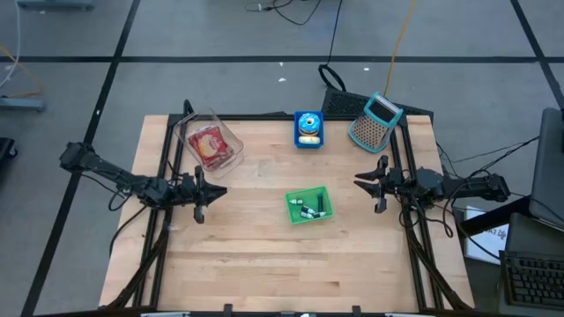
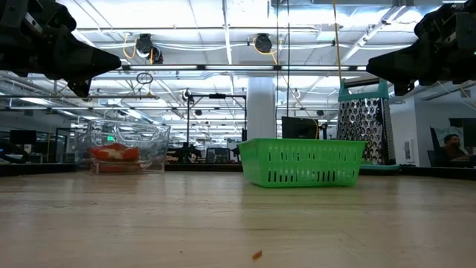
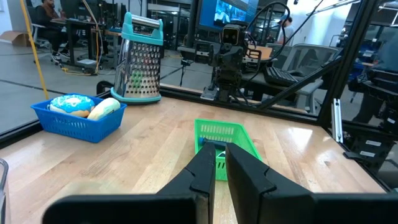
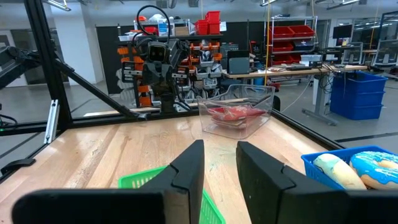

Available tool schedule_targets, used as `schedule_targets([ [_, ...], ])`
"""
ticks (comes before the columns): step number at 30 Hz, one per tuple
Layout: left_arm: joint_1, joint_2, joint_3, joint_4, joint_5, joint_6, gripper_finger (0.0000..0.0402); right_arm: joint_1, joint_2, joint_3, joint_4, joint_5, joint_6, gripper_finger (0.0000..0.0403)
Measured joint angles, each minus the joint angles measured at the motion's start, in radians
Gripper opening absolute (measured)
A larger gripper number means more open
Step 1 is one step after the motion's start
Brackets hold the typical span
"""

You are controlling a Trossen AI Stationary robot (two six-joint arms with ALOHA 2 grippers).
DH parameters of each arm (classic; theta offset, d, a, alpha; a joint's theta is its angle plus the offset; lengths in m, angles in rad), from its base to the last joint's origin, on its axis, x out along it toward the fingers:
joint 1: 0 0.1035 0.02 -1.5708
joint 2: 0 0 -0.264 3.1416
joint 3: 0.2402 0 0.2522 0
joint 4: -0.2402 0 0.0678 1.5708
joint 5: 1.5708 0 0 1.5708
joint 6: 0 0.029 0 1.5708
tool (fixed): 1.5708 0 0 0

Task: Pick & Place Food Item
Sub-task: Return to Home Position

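Note:
A green basket (image 1: 308,206) stands near the table's middle with a few small dark and white pieces in it. At the far side, a blue basket (image 1: 308,129) holds a blue-frosted donut (image 3: 71,104) and a pale roll (image 3: 104,107). A clear container (image 1: 210,143) at the far left holds red food (image 4: 233,113). My left gripper (image 1: 220,191) hovers level at the table's left side, shut, pointing toward the green basket. My right gripper (image 1: 359,182) hovers level at the right side, slightly open, with nothing between its fingers.
A teal-topped metal grater (image 1: 375,121) stands at the far right corner. The table's dark frame rails (image 1: 407,167) run along its left, right and far sides. Bare wood (image 1: 282,264) spreads across the near half of the table.

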Motion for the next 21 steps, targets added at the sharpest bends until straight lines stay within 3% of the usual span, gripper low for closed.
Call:
schedule_targets([
  [21,0.000,0.000,0.000,0.000,0.000,0.000,0.0037,0.000,0.000,0.000,0.000,0.000,0.000,0.0082],
])
